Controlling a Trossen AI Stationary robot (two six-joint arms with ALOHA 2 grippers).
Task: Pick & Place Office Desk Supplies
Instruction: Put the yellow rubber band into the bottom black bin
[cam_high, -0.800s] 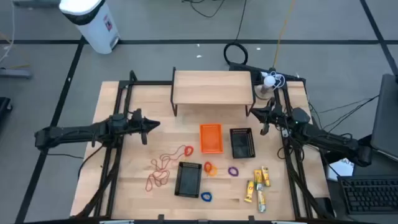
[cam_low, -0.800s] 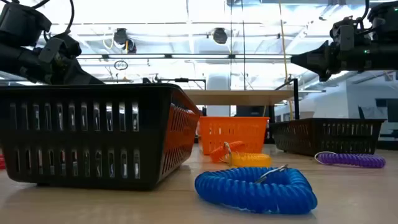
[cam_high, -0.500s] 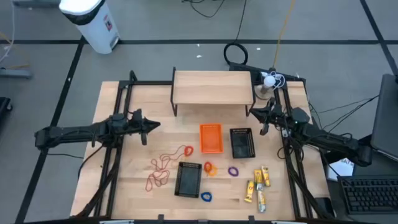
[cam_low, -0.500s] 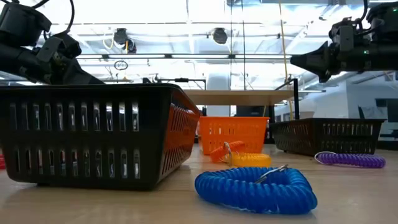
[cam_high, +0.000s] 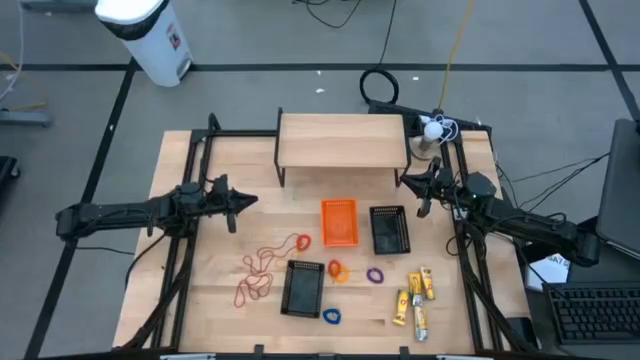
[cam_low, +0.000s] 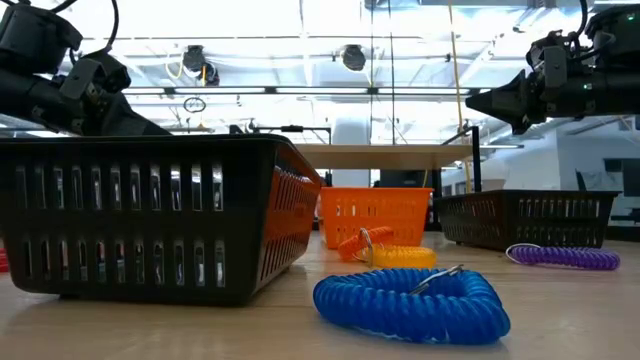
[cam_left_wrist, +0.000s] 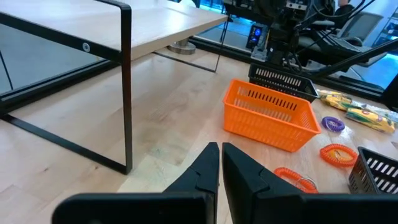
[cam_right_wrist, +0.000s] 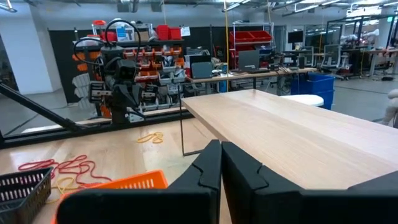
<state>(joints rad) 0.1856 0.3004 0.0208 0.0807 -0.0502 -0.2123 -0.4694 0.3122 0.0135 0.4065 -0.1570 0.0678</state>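
Both tools, left (cam_high: 243, 203) and right (cam_high: 407, 181), hover clenched and empty above the counter (cam_high: 220, 255), apparently poised clear of bands (cam_high: 262, 266), rings (cam_high: 375, 275) and packets (cam_high: 415, 297).

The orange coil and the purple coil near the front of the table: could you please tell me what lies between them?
Nothing. In the high view, the orange coil and the purple coil have only bare table between them.
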